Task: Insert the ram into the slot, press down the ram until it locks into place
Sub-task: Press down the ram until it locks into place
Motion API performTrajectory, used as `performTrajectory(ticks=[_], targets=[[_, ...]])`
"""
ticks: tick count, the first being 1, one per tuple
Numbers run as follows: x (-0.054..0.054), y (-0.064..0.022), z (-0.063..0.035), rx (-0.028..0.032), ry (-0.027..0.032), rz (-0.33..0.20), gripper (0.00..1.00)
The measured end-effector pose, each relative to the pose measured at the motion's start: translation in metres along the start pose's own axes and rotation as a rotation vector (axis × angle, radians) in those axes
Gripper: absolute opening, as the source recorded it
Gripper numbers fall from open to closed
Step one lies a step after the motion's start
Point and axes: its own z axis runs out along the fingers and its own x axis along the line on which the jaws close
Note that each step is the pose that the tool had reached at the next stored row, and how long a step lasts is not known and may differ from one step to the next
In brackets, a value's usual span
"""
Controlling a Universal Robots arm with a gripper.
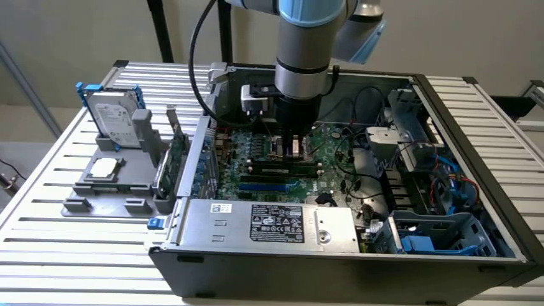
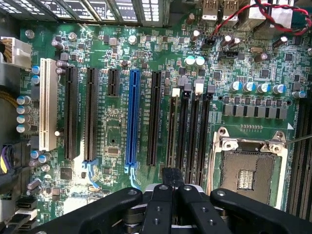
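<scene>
Green ram (image 1: 285,169) standing edge-up in slot (image 2: 170,146), long axis running straight out from gripper (image 2: 171,181). Fingers clenched together, nothing visibly between them, tips just above stick's near end. Blue connector (image 2: 131,117) parallel alongside.

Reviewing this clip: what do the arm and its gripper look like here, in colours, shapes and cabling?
The arm is a silver-grey cylindrical tube with a light blue joint cap at the top and a black band lower down. A black cable loops down beside it. A small white box sits at the wrist. The gripper is black, with matte linkage bars dotted with round bolts.
</scene>
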Motion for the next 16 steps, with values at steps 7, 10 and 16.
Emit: performTrajectory(ticks=[7, 10, 16], targets=[[0.0, -0.0003, -0.023, -0.0034, -0.0032, 0.0, 0.11], [0.0, -0.0006, -0.029, -0.0043, -0.0042, 0.0, 0.11], [0.0, -0.0006, -0.0291, -0.0043, -0.0044, 0.0, 0.11]])
